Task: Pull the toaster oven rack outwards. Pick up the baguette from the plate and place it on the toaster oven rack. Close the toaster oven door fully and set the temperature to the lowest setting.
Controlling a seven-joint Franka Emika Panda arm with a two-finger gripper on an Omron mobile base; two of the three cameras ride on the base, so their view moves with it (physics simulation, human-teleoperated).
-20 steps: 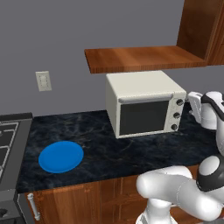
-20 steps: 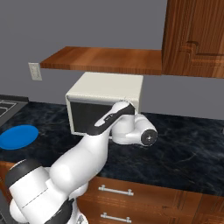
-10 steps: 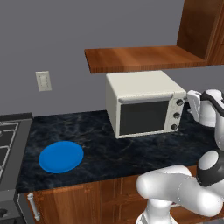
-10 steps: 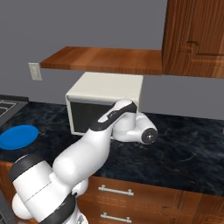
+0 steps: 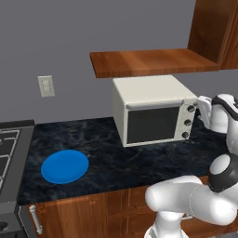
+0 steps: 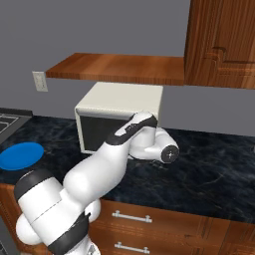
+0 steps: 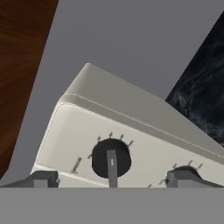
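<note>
The cream toaster oven stands on the dark counter with its toaster oven door closed, so the rack is hidden behind the glass. The blue plate lies to its left with nothing on it, and the baguette is out of view. My gripper hovers just right of the three knobs, facing the oven front. In the hand view my gripper is open, its fingertips spread either side of a dark round knob. A second knob peeks out by the other tip.
A wooden shelf hangs right above the oven, and a wall cabinet sits to its right. A stove borders the counter on the left. My white arm crosses in front of the oven's right side.
The wrist has shifted only slightly near the oven's knob column. The jaws stay open and nothing else has moved.
</note>
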